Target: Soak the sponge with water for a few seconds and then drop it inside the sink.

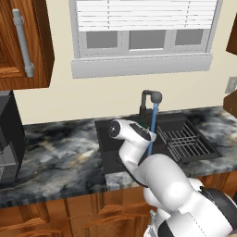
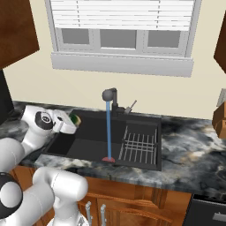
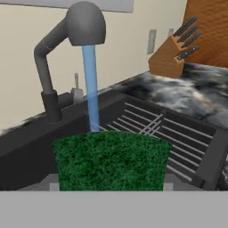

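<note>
While gripper [image 2: 74, 120] clamps sponge [image 3: 111, 160], water [image 3: 91, 87] ahead, rack [image 3: 178, 138] beyond

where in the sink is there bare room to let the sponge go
The sink floor is bare left of the water, between the stream and the left wall. The right half is crowded by the wire rack. The gripper, shut on the sponge, sits over that left side.
</note>
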Motion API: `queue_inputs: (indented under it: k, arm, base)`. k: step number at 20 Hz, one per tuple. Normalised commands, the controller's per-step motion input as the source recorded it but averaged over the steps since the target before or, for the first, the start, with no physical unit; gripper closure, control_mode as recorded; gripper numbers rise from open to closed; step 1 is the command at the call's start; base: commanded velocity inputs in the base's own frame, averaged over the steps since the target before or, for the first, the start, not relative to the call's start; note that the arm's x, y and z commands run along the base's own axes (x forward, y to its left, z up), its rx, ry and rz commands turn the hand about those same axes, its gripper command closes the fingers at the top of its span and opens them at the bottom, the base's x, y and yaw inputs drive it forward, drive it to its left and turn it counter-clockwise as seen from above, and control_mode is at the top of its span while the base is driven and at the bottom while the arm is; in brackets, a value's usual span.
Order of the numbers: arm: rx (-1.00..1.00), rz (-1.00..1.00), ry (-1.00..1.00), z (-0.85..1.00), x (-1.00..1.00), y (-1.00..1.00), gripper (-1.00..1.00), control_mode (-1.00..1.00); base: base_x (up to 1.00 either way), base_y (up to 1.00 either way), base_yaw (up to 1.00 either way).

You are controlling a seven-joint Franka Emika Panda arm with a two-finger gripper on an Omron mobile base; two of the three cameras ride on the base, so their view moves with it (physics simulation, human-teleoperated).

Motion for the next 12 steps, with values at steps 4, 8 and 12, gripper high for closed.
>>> queue_inputs:
  k: [4, 8, 12]
  arm:
    - [0.04, -0.13, -0.04, 0.01, -0.02, -0.18, 1.0, -1.0]
    - [0.03, -0.13, -0.04, 0.0, 0.0, -0.12, 1.0, -1.0]
    - [0.05, -0.12, -0.04, 0.0, -0.13, -0.11, 1.0, -1.0]
  base:
    - [0.0, 0.0, 0.0]
    - [0.0, 0.0, 0.0]
    - [0.0, 0.0, 0.0]
